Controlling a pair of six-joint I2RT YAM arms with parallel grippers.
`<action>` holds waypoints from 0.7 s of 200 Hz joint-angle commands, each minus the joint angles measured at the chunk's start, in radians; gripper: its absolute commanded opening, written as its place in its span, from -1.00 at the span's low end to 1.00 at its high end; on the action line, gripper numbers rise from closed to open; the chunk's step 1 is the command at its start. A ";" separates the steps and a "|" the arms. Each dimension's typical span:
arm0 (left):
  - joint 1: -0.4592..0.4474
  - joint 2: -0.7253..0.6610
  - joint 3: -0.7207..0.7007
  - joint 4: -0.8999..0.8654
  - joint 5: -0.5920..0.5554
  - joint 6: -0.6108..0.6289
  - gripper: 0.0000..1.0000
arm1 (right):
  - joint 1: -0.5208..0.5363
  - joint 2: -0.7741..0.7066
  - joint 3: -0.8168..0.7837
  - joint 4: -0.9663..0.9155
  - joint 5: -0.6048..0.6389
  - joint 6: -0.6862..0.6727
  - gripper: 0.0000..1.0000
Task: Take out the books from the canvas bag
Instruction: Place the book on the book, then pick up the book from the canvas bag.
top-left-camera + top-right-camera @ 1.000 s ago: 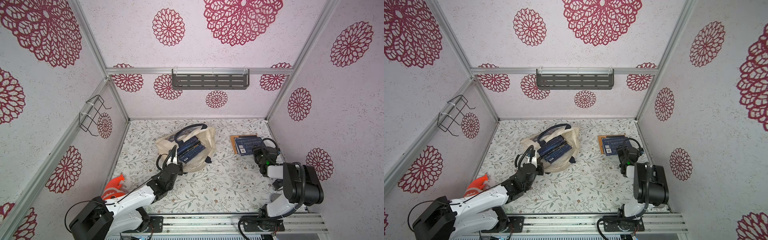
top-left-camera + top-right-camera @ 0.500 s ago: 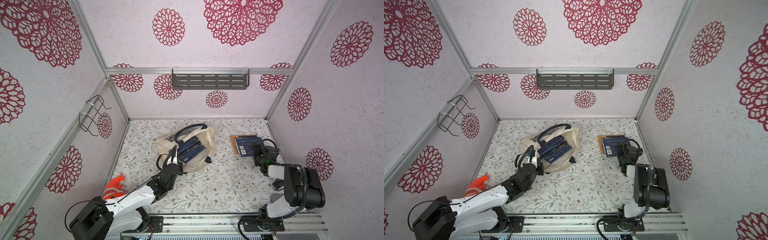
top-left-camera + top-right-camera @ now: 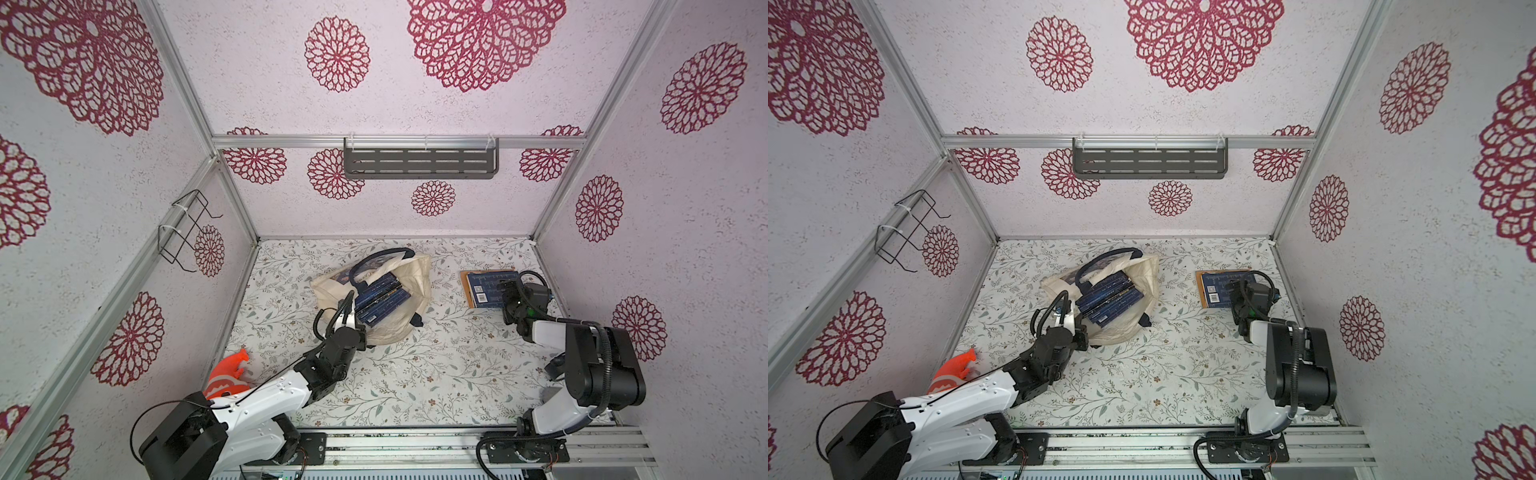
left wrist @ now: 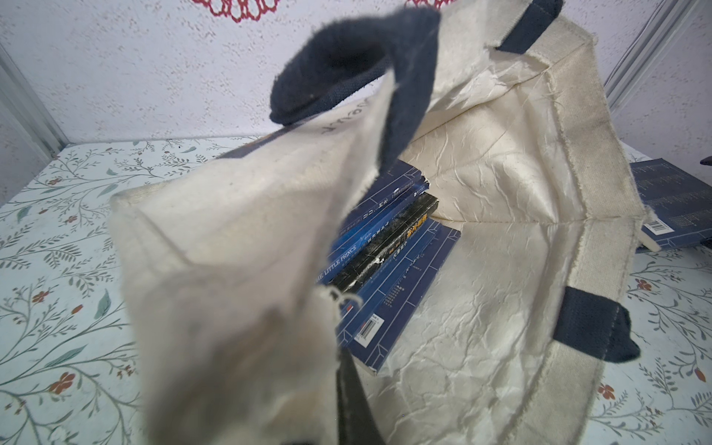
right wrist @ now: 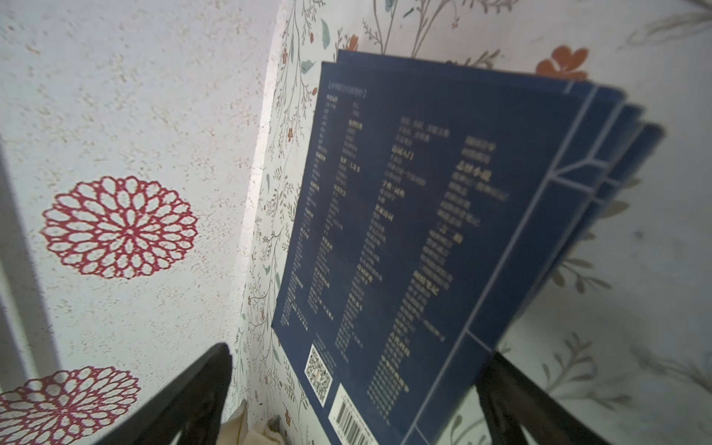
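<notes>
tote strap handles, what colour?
Navy blue strap handles, set against the cream canvas bag. They show best in the left wrist view.

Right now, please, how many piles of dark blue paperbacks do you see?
2: a pile inside the cream canvas bag, another pile at the right claw; others may be hidden.

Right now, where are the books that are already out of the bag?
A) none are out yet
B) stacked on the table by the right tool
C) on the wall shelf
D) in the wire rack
B: a stack of dark blue books lies flat on the table, apart from the canvas bag, with the open right tool at its near edge.
</notes>
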 commanded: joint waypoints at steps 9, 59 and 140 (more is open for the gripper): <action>-0.025 0.001 0.031 0.004 0.008 0.007 -1.00 | 0.007 -0.066 0.000 -0.027 -0.003 0.023 0.98; -0.028 -0.023 0.023 0.001 0.000 0.011 -1.00 | 0.045 -0.202 -0.046 -0.139 0.071 -0.030 0.98; -0.027 -0.027 0.000 0.044 -0.064 0.007 -1.00 | 0.458 -0.344 -0.020 -0.087 0.130 -0.132 0.85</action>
